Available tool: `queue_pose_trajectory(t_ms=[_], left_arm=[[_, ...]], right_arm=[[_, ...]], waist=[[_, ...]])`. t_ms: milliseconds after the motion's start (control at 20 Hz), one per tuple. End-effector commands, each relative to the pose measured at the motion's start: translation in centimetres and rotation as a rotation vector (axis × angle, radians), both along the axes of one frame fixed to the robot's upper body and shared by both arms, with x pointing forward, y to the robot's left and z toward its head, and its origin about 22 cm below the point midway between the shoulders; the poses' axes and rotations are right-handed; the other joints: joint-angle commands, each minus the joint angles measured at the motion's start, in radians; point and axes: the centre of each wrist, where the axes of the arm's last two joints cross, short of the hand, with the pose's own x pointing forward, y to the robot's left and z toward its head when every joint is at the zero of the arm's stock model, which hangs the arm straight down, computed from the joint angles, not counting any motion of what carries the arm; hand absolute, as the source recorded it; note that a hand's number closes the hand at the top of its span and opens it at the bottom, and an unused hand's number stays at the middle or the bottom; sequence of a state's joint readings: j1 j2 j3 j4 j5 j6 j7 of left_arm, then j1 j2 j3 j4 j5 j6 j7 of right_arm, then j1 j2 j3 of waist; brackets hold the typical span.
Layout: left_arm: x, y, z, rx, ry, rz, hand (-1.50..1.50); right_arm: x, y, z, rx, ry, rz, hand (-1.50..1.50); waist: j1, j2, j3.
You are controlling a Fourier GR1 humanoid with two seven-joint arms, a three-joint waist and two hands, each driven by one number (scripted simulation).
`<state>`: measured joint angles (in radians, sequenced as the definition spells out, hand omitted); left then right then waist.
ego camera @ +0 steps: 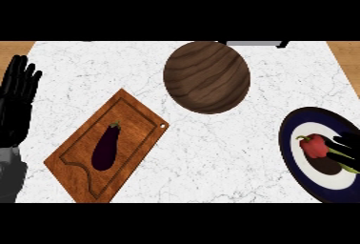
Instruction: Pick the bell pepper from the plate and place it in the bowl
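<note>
Resting at the far left edge of the counter (232, 157), the left hand (17, 102) stands open with its fingers straight, pointing up and slightly spread, touching nothing; its grey forearm (10, 174) comes in from the lower left corner. To the right of it, a wooden cutting board (134, 124) lies at a slant on the white marbled top, and a dark purple eggplant (107, 147) lies along its middle, stem end toward the far side. Further right and farther away sits the round wooden bowl (207, 76), well apart from the board, with nothing visible inside it. At the far edge behind the bowl a grey object (253, 44) shows only in part and cannot be identified. Near the right edge lies a plate (292, 152) with a dark blue rim and a white ring around a brown middle, cut off by the side of the view. The red bell pepper (314, 146) with its green stem rests on the plate's brown middle and white ring. The right hand (346, 143) shows only as dark fingertips coming in from the right edge, just beside the pepper; whether they touch it, or are spread or curled, cannot be told.
</note>
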<state>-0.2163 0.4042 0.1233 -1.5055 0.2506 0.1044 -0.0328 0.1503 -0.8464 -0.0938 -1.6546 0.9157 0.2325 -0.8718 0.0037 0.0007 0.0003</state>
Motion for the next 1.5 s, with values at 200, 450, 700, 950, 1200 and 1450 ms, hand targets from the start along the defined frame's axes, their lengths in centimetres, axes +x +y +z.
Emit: queue_pose_trajectory(t_ms=[200, 450, 700, 950, 1200, 1450], left_arm=[[1.0, -2.4, -0.1, 0.015, -0.003, -0.002, 0.00], [1.3, -0.1, 0.2, 0.009, -0.004, 0.007, 0.00], [0.2, -0.2, 1.7, -0.010, -0.012, 0.023, 0.00], [-0.3, 1.2, 0.1, 0.007, 0.006, -0.001, 0.00], [1.4, -1.3, -2.0, 0.011, -0.002, 0.008, 0.00], [0.5, 0.6, 0.6, 0.003, -0.007, 0.001, 0.00]], right_arm=[[2.3, -0.9, -3.3, 0.000, 0.016, 0.011, -1.50], [3.4, -1.3, -4.2, 0.032, 0.023, 0.055, -1.50], [3.3, -1.3, -5.6, 0.015, 0.031, 0.086, -1.50], [5.6, 0.6, -6.1, -0.009, 0.013, 0.050, -1.50], [5.8, 0.9, -8.0, -0.041, 0.031, 0.054, -1.50], [6.2, 1.6, -8.3, -0.041, 0.036, 0.017, -1.50]], waist=[[-0.004, 0.000, 0.000], [-0.004, 0.000, 0.000], [-0.004, -0.001, 0.000], [0.000, -0.001, 0.000], [-0.004, 0.001, 0.000], [-0.004, -0.001, 0.000]])
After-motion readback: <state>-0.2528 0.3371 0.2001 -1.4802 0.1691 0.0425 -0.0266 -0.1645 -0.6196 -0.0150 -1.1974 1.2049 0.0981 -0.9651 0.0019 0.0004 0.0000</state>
